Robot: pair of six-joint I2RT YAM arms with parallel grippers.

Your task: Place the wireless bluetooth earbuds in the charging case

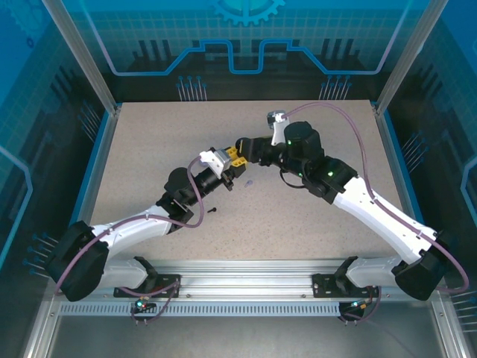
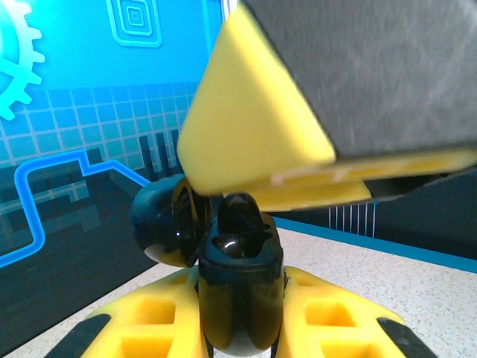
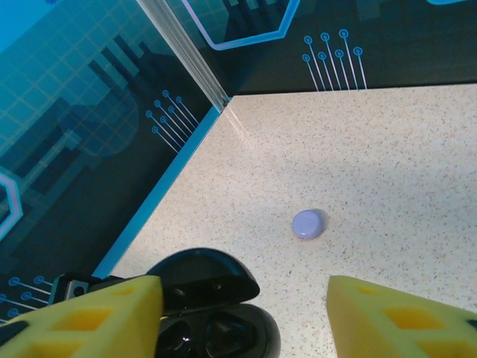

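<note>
Jaws of the left gripper (image 2: 240, 302) are closed on the black charging case (image 2: 238, 257), whose lid (image 2: 165, 222) is swung open. Jaws of the right gripper (image 3: 242, 309) are spread wide and empty, just beside the case's open mouth. A glossy black shape (image 2: 238, 215) is seated in the case and is probably an earbud. One lilac earbud (image 3: 308, 224) is seen on the table (image 3: 387, 149), near the case on the side toward the arms' bases. It lies off to the side of the right gripper, toward the arms' bases. Its stem cannot be made out, so which way it points cannot be told. Since the left gripper is occupied by the case, the pick is judged to fall to the right gripper, which is free.
</note>
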